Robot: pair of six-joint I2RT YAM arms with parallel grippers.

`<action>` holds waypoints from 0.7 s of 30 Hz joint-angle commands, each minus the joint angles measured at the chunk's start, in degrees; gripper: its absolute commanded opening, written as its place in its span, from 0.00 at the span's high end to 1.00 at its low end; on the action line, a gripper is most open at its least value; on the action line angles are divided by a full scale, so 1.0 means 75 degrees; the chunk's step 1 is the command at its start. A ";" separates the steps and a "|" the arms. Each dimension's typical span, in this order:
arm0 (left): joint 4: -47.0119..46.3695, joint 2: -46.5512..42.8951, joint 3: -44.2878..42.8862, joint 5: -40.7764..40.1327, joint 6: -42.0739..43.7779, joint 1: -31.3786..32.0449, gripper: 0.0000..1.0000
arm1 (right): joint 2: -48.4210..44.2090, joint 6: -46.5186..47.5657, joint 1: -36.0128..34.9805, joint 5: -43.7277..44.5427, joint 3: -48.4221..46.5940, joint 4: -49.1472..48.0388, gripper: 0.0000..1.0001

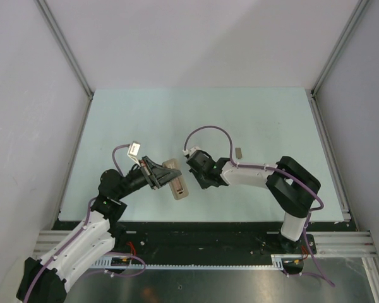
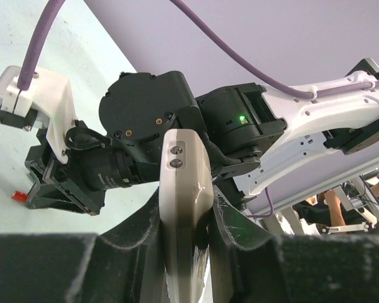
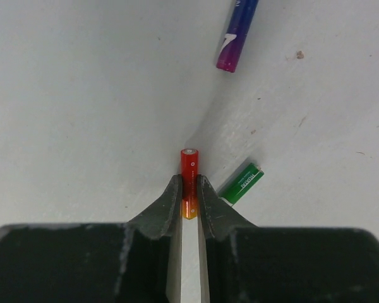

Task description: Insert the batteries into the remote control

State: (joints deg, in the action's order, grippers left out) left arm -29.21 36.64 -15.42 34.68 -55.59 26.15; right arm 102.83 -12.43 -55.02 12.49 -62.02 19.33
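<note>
The remote control (image 2: 184, 158) is being clamped edge-on between the 2 fingers of the left gripper (image 2: 184, 218), while the red battery (image 3: 189, 164) is being pinched by the right gripper (image 3: 189, 192) at the table (image 3: 82, 95), with the green battery (image 3: 243, 183) just beside it and the dark blue battery (image 3: 237, 31) farther off.

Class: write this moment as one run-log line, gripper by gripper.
left gripper: shut on remote | right gripper: shut on red battery | green battery, blue battery: loose on table

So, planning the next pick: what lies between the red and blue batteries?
Only bare table between red battery and blue battery, in the right wrist view.
</note>
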 commanded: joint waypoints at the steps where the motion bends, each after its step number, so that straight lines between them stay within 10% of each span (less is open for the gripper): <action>1: -0.0207 -0.0034 -0.0006 -0.0018 -0.0123 -0.0065 1.00 | 0.0130 -0.0499 0.0153 0.0139 -0.0063 -0.0187 0.97; 12: -0.0195 -0.0081 0.0040 -0.0018 -0.0134 -0.0065 1.00 | -0.0140 0.1195 0.0001 -0.0341 -0.0086 -0.0293 0.99; 21: -0.0195 -0.0116 0.0052 0.0017 -0.0099 -0.0065 1.00 | -0.0011 0.1997 0.0036 -0.0388 -0.0450 0.0399 0.68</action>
State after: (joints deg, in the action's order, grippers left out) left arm -29.12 36.67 -15.29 34.68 -55.59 26.15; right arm 102.85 -1.17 -55.66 9.96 -62.61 20.08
